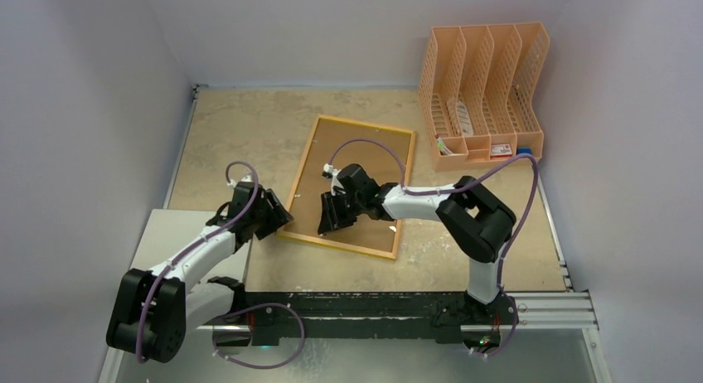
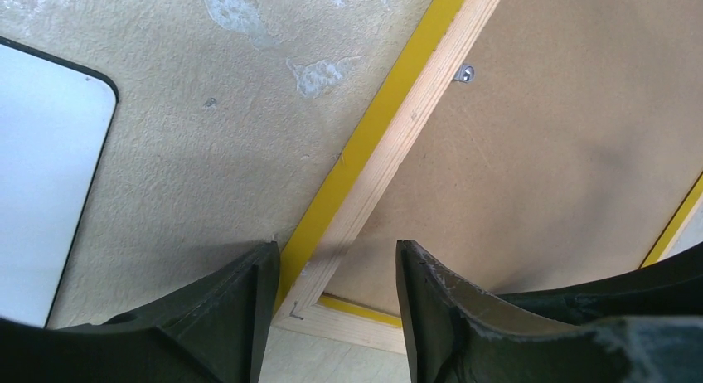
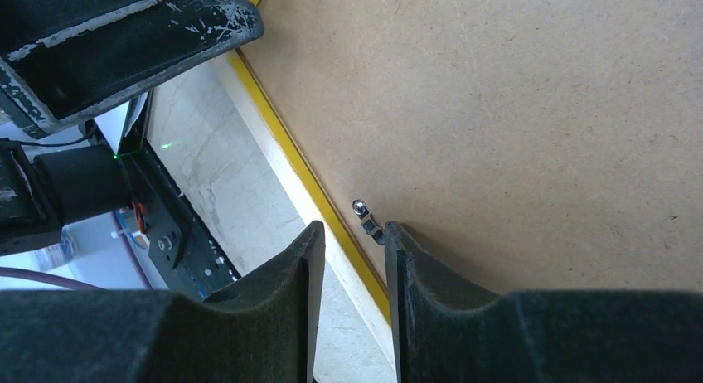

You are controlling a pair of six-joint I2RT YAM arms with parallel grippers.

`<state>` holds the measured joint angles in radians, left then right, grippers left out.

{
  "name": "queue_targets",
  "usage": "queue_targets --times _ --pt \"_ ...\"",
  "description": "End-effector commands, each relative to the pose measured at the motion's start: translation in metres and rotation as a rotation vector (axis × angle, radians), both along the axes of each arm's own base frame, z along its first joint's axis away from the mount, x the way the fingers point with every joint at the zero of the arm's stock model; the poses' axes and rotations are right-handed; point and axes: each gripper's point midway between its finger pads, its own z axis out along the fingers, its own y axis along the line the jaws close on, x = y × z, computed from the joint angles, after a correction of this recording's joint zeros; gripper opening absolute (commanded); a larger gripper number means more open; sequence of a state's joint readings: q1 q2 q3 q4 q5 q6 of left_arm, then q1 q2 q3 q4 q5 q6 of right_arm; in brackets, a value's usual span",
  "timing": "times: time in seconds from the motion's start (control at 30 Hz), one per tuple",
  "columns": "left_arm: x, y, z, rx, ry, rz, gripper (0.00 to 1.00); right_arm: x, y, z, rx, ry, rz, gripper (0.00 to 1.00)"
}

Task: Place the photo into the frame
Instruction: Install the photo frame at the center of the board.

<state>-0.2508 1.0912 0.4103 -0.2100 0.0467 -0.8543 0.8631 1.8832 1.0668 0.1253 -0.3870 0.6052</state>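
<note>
While the tab point(image 3: 366, 215) is being lined up just ahead of the released right jaws — frame point(image 2: 361, 143) between the released left jaws — a slip off that small tab is being risked.

Looks like a robotics lab test cell to me: plain white walls point(image 1: 83, 109) boxing in a scuffed beige counter point(image 1: 249, 126), left arm point(image 1: 191, 259) and right arm point(image 1: 464, 217) bolted to a metal rail point(image 1: 373, 304), with a file rack point(image 1: 481, 84) in the corner.
</note>
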Motion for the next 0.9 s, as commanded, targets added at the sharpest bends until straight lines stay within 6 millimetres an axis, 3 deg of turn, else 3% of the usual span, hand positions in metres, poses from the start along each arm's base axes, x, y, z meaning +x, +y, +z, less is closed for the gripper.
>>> queue_targets --times 0.0,0.2,0.87 --pt "-0.006 0.001 -0.004 0.010 0.028 -0.006 0.55 -0.006 0.002 0.008 0.021 -0.012 0.058 0.35" --pt "-0.006 0.001 -0.005 0.014 0.028 -0.011 0.53 -0.010 0.001 -0.005 0.001 0.002 0.081 0.34" --pt "-0.009 -0.010 -0.015 -0.030 0.047 -0.052 0.49 -0.031 0.015 -0.012 0.074 0.112 0.123 0.26"
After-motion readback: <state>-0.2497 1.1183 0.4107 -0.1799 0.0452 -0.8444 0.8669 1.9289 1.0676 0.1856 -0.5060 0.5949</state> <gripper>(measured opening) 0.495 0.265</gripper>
